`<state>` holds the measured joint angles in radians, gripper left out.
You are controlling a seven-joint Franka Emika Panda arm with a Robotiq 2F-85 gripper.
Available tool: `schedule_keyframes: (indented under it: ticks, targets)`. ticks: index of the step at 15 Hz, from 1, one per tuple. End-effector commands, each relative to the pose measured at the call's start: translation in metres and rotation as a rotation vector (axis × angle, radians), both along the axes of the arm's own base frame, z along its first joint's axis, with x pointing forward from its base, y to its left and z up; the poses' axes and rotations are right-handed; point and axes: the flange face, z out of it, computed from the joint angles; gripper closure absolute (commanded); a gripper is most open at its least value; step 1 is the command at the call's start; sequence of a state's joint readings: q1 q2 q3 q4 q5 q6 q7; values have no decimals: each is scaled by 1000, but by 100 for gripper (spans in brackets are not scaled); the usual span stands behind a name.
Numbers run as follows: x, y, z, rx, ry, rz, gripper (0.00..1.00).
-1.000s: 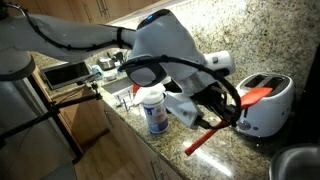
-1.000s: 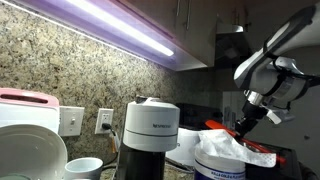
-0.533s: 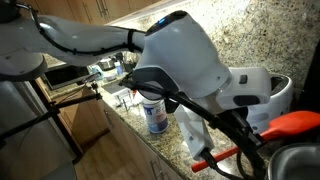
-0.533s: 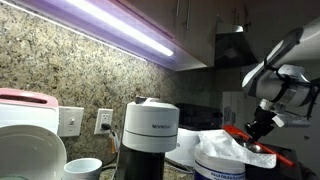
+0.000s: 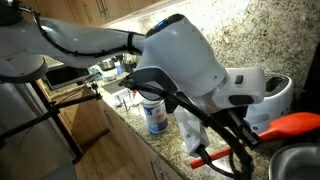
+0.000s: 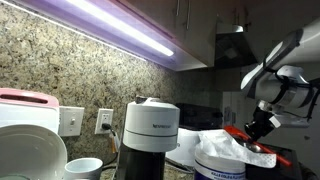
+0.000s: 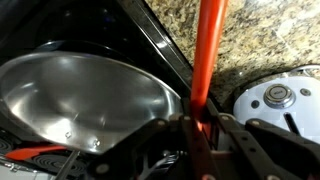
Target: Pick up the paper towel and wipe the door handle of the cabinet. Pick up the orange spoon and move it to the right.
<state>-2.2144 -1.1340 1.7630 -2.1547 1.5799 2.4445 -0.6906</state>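
Arm housing [image 5: 180,55] fills the middle of an exterior view, so much of the granite bench [image 5: 135,130] behind it is hidden from you. Next in size, the steel pan [image 7: 80,95] sits on a dark stovetop [image 7: 90,25] just below the wrist. The white toaster [image 5: 262,90] stands against the wall, partly covered by the arm. The white cylinder [image 5: 153,112] with the blue label stands upright on the bench, apart from the grasp. The orange spoon [image 7: 208,50] is off the bench and in the air beside the pan's rim. The gripper [image 7: 203,128] has its fingers clamped on the straight handle, likely so the long end clears toaster and pan as you carry it right. The wrist view cuts the spoon off at the top, so its head is out of sight there. The white round shape [image 7: 275,97] beside the handle is the end of the toaster. From the far side, the spoon [image 6: 238,131] shows as a long red handle with part of its head.
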Motion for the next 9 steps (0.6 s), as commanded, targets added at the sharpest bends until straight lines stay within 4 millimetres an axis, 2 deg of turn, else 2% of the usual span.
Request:
schedule_keyframes:
  ticks: [1, 4, 9]
  targets:
    - [4, -21, 6, 6, -26, -197, 96]
    - [1, -41, 4, 32, -34, -369, 96]
    - [3, -101, 17, 118, -40, -508, 96]
